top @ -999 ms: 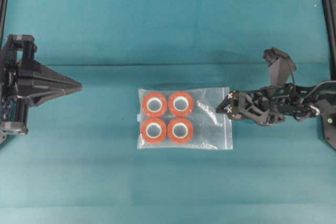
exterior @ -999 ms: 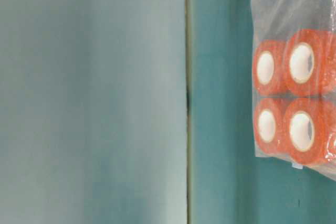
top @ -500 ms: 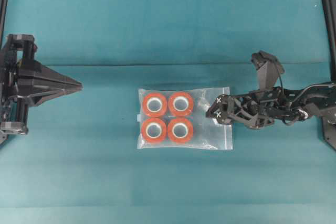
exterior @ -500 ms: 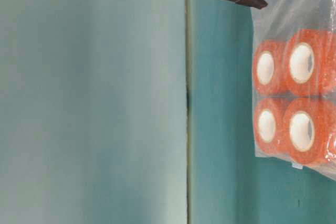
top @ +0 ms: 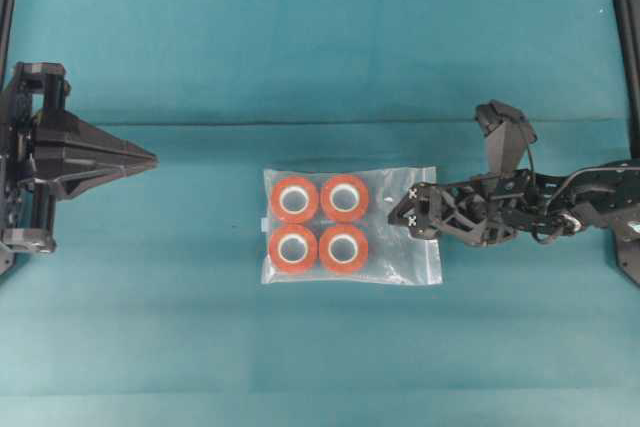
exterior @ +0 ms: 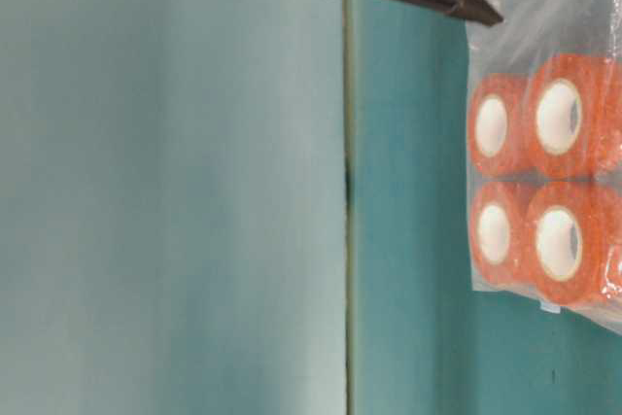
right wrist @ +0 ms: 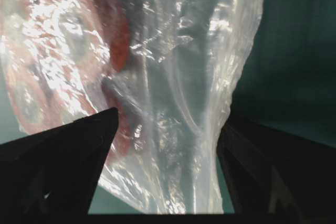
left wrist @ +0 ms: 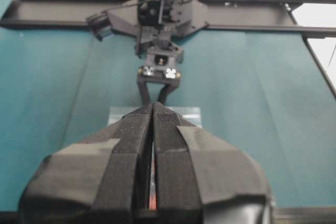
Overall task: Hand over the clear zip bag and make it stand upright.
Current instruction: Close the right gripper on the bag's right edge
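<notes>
Overhead view: clear zip bag [top: 350,225] lies flat mid-table w/ the four orange rolls [top: 319,225] packed at its left end. Right gripper [top: 402,215] is spread wide over the empty zip-side end; wrist cam shows the crinkly film sitting btwn both fingers [right wrist: 58,156], nothing pinched yet. Left gripper [top: 150,159] is pressed together, parked well apart. Risk imo: thin slippery plastic could slide out when it closes, or the heavy roll end swings & the bag flops during handover.
</notes>
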{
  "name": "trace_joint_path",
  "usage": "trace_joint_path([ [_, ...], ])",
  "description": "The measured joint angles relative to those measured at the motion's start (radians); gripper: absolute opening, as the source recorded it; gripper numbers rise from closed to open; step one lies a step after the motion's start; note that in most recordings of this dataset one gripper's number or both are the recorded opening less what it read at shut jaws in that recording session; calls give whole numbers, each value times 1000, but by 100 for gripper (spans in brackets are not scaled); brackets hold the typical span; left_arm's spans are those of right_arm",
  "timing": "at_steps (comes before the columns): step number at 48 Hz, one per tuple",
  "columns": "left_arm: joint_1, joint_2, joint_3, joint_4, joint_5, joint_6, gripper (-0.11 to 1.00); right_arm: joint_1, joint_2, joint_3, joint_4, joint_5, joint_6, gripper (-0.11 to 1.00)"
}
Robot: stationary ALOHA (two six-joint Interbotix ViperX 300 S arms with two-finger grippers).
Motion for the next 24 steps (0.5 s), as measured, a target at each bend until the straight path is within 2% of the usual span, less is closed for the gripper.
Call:
trace_joint_path([
  [10,0,0,5,-2,0,0,-1,0,6,-5,0,-6,0,88],
  [15,0,0,5,-2,0,0,-1,0,5,0,0,-3,0,82],
  [20,0,0,5,-2,0,0,-1,-3,3,6,0,14,0,64],
  [24,0,-2,5,0,0,0,-1,-12,3,14,0,34,0,42],
])
